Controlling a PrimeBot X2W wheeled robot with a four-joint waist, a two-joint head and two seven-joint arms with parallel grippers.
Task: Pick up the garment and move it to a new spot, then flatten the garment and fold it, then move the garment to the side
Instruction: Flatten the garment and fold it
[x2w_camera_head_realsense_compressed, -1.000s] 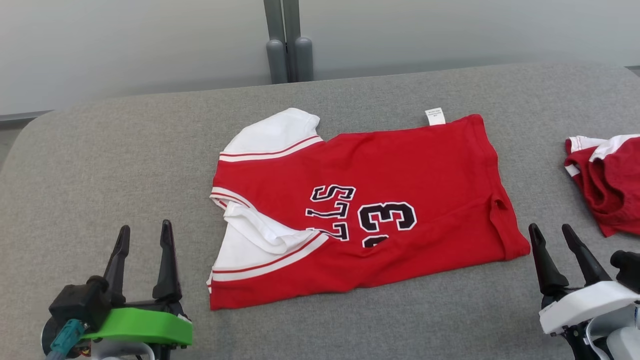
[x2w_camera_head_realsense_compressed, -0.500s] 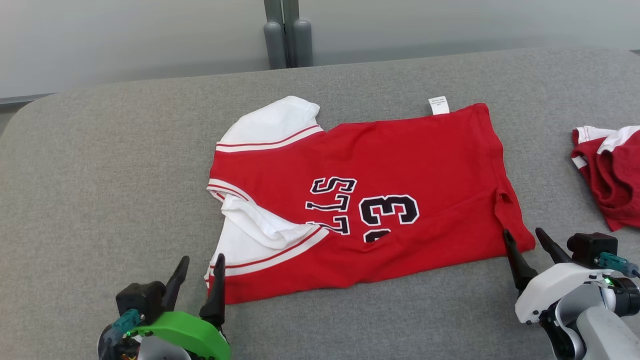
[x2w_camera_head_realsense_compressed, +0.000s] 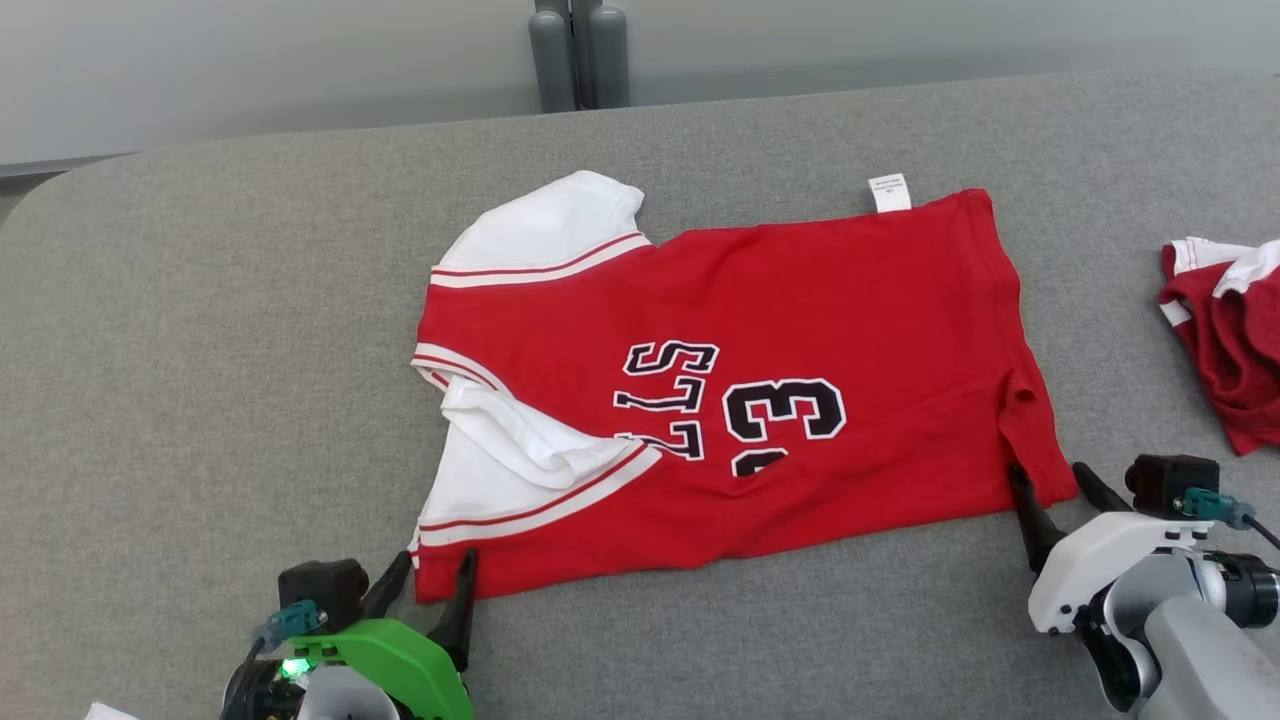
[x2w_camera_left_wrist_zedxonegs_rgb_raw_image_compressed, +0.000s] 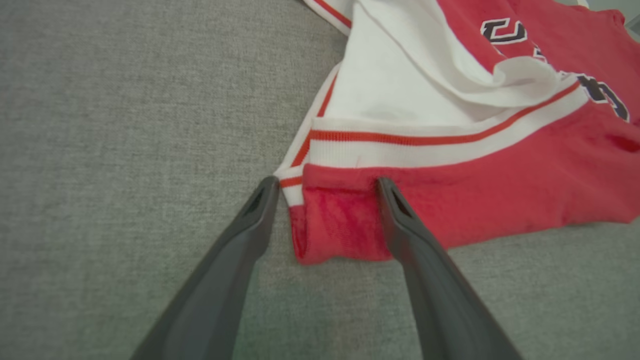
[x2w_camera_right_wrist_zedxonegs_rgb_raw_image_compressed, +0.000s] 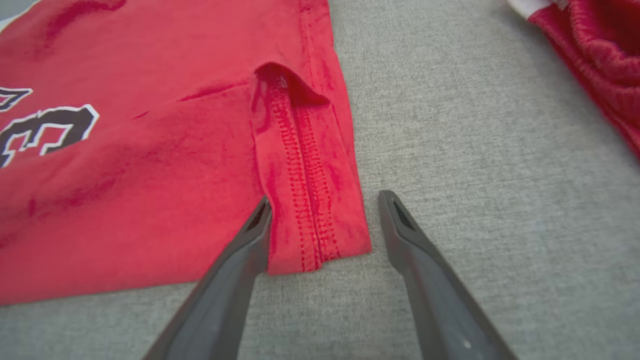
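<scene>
The left gripper (x2w_camera_head_realsense_compressed: 436, 560) stands wide at the shirt's (x2w_camera_head_realsense_compressed: 800, 300) near left corner, and the right gripper (x2w_camera_head_realsense_compressed: 1048, 470) stands wide at its near right corner. The shirt lies flat mid-table (x2w_camera_head_realsense_compressed: 200, 350) with bare grey around it. Another red garment (x2w_camera_head_realsense_compressed: 1225, 340) lies well apart at the right edge.

Left wrist view: the folded corner sits between the fingers, unpinched.

Right wrist view: the hemmed corner sits between the fingers, with open table to the right.
</scene>
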